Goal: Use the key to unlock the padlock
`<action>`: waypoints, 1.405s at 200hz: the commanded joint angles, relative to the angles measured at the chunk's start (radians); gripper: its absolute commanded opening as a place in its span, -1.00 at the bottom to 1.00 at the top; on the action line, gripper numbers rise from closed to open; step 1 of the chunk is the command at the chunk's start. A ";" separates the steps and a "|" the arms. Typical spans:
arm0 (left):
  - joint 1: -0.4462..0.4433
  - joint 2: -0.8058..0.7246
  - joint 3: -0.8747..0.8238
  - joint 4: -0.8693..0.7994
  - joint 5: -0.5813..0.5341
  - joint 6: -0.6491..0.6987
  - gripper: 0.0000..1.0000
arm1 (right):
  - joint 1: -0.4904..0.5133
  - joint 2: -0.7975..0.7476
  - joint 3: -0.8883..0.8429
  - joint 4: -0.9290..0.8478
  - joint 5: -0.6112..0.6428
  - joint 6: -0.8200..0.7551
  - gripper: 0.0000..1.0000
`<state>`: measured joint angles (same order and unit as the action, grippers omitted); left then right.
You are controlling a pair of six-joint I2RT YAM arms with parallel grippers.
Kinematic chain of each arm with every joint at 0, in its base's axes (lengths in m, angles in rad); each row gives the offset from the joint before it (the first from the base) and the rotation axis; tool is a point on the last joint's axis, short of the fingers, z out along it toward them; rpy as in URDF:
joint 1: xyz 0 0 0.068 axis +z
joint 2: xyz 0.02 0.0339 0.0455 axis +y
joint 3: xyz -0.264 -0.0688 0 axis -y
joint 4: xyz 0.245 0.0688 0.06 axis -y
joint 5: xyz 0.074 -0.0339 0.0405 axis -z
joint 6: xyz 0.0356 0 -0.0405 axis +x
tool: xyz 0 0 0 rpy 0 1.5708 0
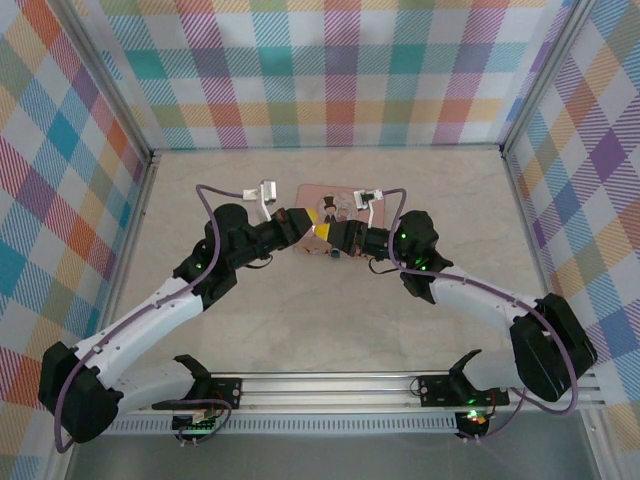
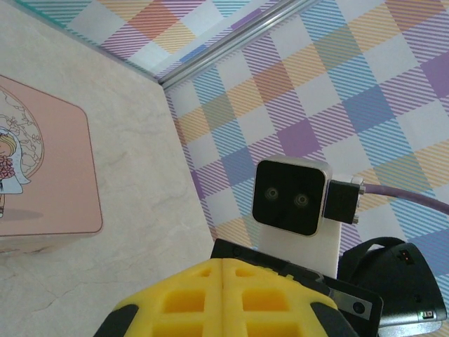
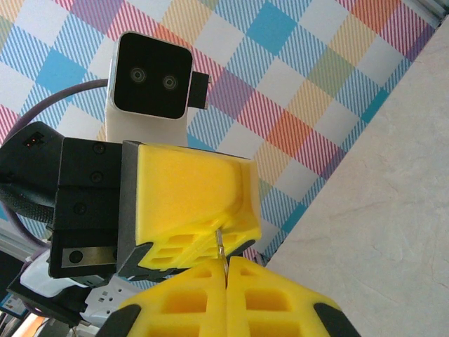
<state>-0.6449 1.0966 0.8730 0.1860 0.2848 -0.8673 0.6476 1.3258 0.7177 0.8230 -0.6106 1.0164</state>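
Looking down from overhead, I see both arms reaching in so that the left gripper and right gripper meet tip to tip above the near part of a pink tin lying flat on the counter.

On the right wrist view, my right gripper is closed, its two yellow fingers pressed together. The key, a thin silvery sliver, is pinched in the seam between them and pokes straight out past the tips. Directly ahead of those tips is the left gripper, seen side-on. The key's end reaches the lower edge of its yellow finger, though I cannot tell whether it touches anything there. The left arm's camera sits just behind that finger.

On the left wrist view, the left gripper is closed too, fingers flush along a single seam. I cannot tell whether anything is clamped between them. The right arm's camera faces it just beyond the tips, and the tin lies off to one side of the gripper.

What looks like the padlock, a tiny bluish speck, lies just on the near side of the right gripper by the tin's near edge. It is too small to be sure.
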 commanded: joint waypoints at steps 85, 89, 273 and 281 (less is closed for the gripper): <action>0.002 -0.101 -0.007 -0.119 -0.089 0.077 0.11 | -0.046 -0.100 0.049 -0.271 -0.015 -0.178 -1.00; 0.003 -0.106 -0.006 -0.134 -0.099 0.083 0.16 | -0.056 -0.111 0.053 -0.310 -0.013 -0.196 -1.00; 0.186 0.558 0.223 -0.266 -0.174 0.291 0.88 | -0.409 0.073 0.236 -1.064 0.608 -0.603 -1.00; 0.187 0.583 0.238 -0.248 -0.156 0.292 0.87 | -0.410 0.103 0.244 -1.055 0.610 -0.606 -1.00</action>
<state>-0.4671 1.6154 1.0348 -0.1463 0.0437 -0.6067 0.2413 1.3624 0.9184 -0.2558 -0.0578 0.4427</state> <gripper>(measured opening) 0.942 0.066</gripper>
